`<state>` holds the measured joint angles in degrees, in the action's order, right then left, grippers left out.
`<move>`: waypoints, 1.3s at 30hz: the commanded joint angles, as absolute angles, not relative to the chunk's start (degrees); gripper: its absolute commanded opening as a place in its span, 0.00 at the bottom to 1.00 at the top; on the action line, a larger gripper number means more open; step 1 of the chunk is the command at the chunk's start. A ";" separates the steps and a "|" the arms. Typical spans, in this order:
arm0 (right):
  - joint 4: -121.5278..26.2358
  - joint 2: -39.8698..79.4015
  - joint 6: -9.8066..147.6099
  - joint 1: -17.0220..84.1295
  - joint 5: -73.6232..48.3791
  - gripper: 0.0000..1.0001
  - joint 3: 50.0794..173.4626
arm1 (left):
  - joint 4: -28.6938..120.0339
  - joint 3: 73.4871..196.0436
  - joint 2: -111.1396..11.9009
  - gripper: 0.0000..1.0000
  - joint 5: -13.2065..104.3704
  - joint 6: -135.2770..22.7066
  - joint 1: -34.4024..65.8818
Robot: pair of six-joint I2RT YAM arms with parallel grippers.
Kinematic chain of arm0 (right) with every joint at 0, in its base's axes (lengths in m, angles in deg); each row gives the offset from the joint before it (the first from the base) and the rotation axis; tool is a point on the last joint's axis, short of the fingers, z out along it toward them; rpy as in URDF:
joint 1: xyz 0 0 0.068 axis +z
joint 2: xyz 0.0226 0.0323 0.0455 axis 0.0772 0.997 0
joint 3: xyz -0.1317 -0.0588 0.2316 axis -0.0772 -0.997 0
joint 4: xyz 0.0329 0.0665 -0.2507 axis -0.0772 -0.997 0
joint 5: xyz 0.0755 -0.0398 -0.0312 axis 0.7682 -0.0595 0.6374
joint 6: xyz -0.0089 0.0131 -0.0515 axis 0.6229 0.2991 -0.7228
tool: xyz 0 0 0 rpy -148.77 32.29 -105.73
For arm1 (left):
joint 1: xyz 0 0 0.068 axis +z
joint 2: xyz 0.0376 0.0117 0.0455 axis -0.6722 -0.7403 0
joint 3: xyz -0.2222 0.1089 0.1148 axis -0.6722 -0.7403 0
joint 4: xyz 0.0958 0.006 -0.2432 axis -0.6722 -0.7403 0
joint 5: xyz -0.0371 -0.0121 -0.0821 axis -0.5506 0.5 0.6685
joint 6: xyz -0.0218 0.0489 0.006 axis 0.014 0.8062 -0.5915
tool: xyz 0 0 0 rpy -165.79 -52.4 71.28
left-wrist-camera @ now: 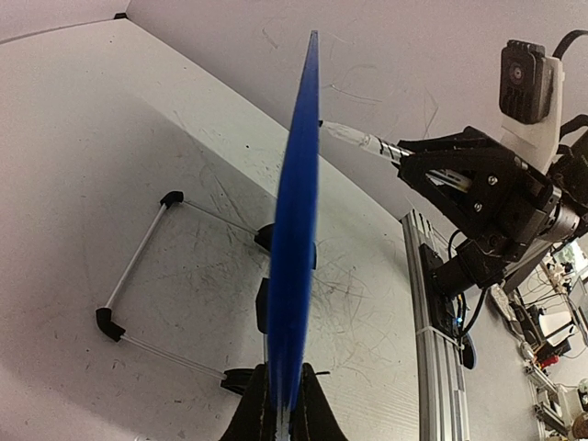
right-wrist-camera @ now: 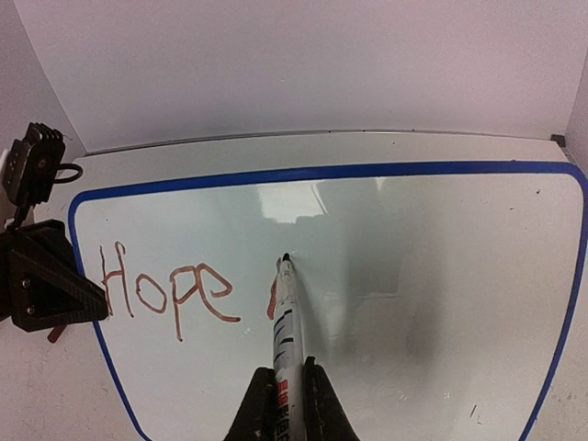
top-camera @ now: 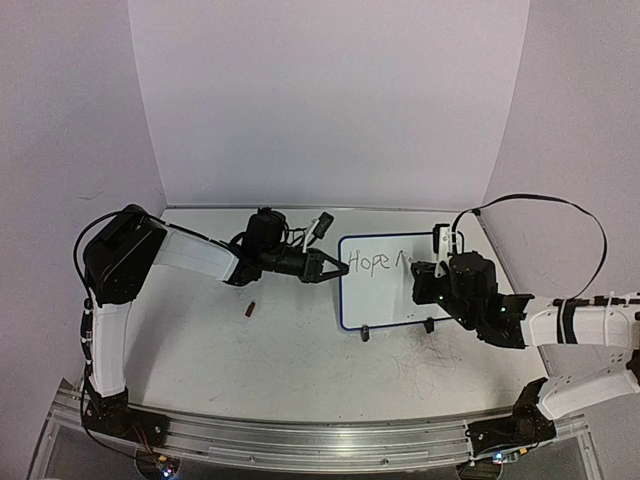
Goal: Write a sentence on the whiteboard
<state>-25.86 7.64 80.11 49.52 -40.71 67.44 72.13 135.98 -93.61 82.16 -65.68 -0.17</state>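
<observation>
Blue edging runs round the whiteboard (top-camera: pixel 382 302), which stands on the table (top-camera: pixel 250 365) a little right of centre, between the two arms. It rests on two black clip feet (top-camera: pixel 365 334), with a white wire stand (left-wrist-camera: pixel 138 262) propping it from behind. The left gripper (left-wrist-camera: pixel 285 412) has its jaws clamped together on the board's left edge, so the left wrist view shows the frame edge-on as a narrow blue strip. The right gripper (right-wrist-camera: pixel 280 390) has its jaws closed tight on a marker (right-wrist-camera: pixel 287 317), whose tip touches the white face near the middle. Of the sentence (right-wrist-camera: pixel 170 292), only "Hope" is written, in reddish-brown strokes at the upper left of the board, with a short stroke of the next letter just beside the marker's tip. The board's face is glossy and shows pale reflections. The white tabletop is covered with thin grey scuffs, thickest in front of the board. A small dark-red object (top-camera: pixel 250 309) lies on the table near the left arm; I cannot tell what it is. Plain pale walls (top-camera: pixel 330 100) enclose the table on three sides, and an aluminium rail (top-camera: pixel 300 440) runs along the near edge under the arm bases.
</observation>
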 commanded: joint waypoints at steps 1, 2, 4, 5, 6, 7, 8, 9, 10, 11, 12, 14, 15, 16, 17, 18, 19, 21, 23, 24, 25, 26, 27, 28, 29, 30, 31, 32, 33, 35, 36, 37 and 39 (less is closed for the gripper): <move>-26.44 8.02 80.50 49.25 -43.74 0.00 69.70 | 71.99 135.27 -91.57 0.00 81.93 -64.92 -0.03; -27.02 7.95 80.89 49.26 -43.73 0.00 69.59 | 72.03 135.22 -91.55 0.00 81.90 -64.91 -0.04; -28.13 7.75 81.75 49.25 -43.74 0.00 69.39 | 72.01 135.19 -91.60 0.00 82.00 -64.91 -0.02; -28.67 7.63 82.05 49.25 -43.69 0.00 69.23 | 72.00 135.19 -91.63 0.00 81.98 -64.91 -0.03; -29.20 7.44 82.40 49.25 -43.66 0.00 69.06 | 72.01 135.20 -91.63 0.00 81.97 -64.92 -0.04; -29.64 7.21 82.70 49.25 -43.64 0.00 68.87 | 72.00 135.20 -91.64 0.00 81.97 -64.92 -0.04; -30.00 6.98 82.83 49.25 -43.54 0.00 68.63 | 71.98 135.19 -91.64 0.00 81.97 -64.92 -0.04; -30.36 6.71 82.99 49.25 -43.36 0.00 68.36 | 71.98 135.19 -91.65 0.00 81.97 -64.91 -0.04; -30.80 6.42 83.29 49.25 -43.22 0.00 68.09 | 71.99 135.19 -91.68 0.00 81.97 -64.88 -0.04; -31.22 6.23 83.46 49.25 -43.00 0.00 67.90 | 71.99 135.19 -91.65 0.00 81.97 -64.91 -0.04; -31.62 6.04 83.57 49.25 -42.69 0.00 67.71 | 71.99 135.24 -91.69 0.00 81.97 -64.92 -0.01; -32.19 5.68 83.96 49.26 -42.14 0.00 67.34 | 72.01 135.36 -91.75 0.00 81.97 -64.96 -0.03; -32.51 5.58 84.19 49.26 -41.88 0.00 67.12 | 71.99 135.44 -91.79 0.00 81.97 -64.99 -0.04; -32.81 5.52 84.37 49.25 -41.53 0.00 66.87 | 71.97 135.46 -91.82 0.00 81.97 -65.01 -0.04; -33.15 5.43 84.58 49.25 -41.28 0.00 66.66 | 71.98 135.50 -91.81 0.00 81.97 -65.01 -0.04; -33.37 5.34 84.77 49.25 -40.86 0.00 66.41 | 71.97 135.53 -91.81 0.00 81.99 -65.01 -0.04; -33.59 5.23 85.05 49.25 -40.47 0.00 66.13 | 72.00 135.54 -91.77 0.00 82.01 -65.01 -0.05; -34.05 5.08 85.53 49.26 -39.58 0.00 65.72 | 71.94 135.47 -91.72 0.00 82.06 -65.01 -0.03; -34.57 4.98 86.00 49.25 -39.22 0.00 65.44 | 72.03 135.38 -91.72 0.00 82.05 -65.08 -0.04; -34.74 4.89 86.09 49.28 -39.20 0.00 65.37 | 72.02 135.34 -91.69 0.00 82.03 -65.05 -0.04; -34.90 4.81 86.15 49.28 -39.18 0.00 65.32 | 72.03 135.27 -91.65 0.00 81.99 -65.03 -0.04; -34.97 4.75 86.18 49.25 -39.18 0.00 65.38 | 72.03 135.22 -91.62 0.00 81.97 -65.06 -0.04; -35.01 4.69 86.18 49.25 -39.21 0.00 65.47 | 72.01 135.19 -91.59 0.00 81.97 -65.09 -0.04; -35.01 4.56 86.01 49.30 -39.32 0.00 65.57 | 71.99 135.15 -91.58 0.00 81.99 -65.03 -0.04; -34.93 4.35 85.76 49.32 -39.42 0.00 65.87 | 71.99 135.17 -91.61 0.00 81.98 -65.01 -0.04; -34.78 4.04 85.50 49.30 -39.52 0.00 66.27 | 72.00 135.18 -91.65 0.00 81.95 -65.02 -0.06; -34.60 3.61 85.25 49.27 -39.60 0.00 66.74 | 72.01 135.19 -91.70 0.00 81.92 -65.04 -0.07; -34.42 3.02 85.06 49.25 -39.66 0.00 67.24 | 72.01 135.19 -91.74 0.00 81.89 -65.09 -0.04; -34.29 2.42 84.88 49.25 -39.64 0.00 67.68 | 71.92 135.26 -91.73 0.00 81.89 -65.10 -0.04; -34.11 1.42 84.58 49.15 -40.15 0.00 68.13 | 71.97 135.29 -91.75 0.00 81.97 -65.18 -0.04; -33.87 1.17 84.43 48.95 -40.13 0.00 68.05 | 71.96 135.30 -91.70 0.00 81.96 -65.16 -0.04; -33.61 1.07 84.31 48.67 -40.03 0.00 68.03 | 71.96 135.32 -91.63 0.00 81.95 -65.13 -0.04; -33.06 1.19 84.15 47.98 -39.40 0.00 67.74 | 71.99 135.38 -91.54 0.00 81.97 -65.10 -0.05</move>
